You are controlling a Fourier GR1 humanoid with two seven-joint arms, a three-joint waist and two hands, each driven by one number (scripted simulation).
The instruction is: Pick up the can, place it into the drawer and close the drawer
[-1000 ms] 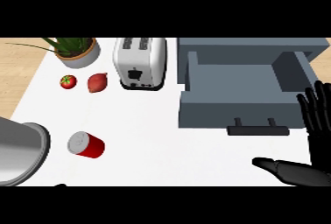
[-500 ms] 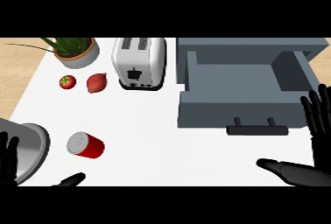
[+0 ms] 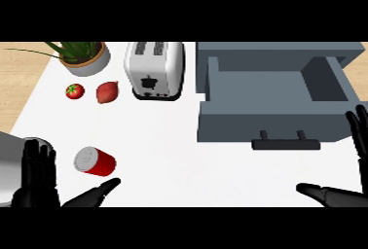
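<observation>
While the can [image 3: 95, 161] lies untouched at 8 o'clock — left hand [image 3: 39, 177] spread beside it | right hand [image 3: 352, 165] spread, empty | drawer [image 3: 273, 104] open at 2 o'clock.

Left hand [image 3: 39, 177] and right hand [image 3: 357, 160], both open, fingers straight.

No legible text, labels, brands, numbers or signs anywhere in view. Red can [image 3: 95, 161]: plain side, grey lid with faint marks, not readable. Toaster [image 3: 155, 70]: dark control on the front face, unlettered. Grey drawer [image 3: 273, 104]: bare front, no marking. Plant pot [image 3: 89, 61]: unmarked.
</observation>
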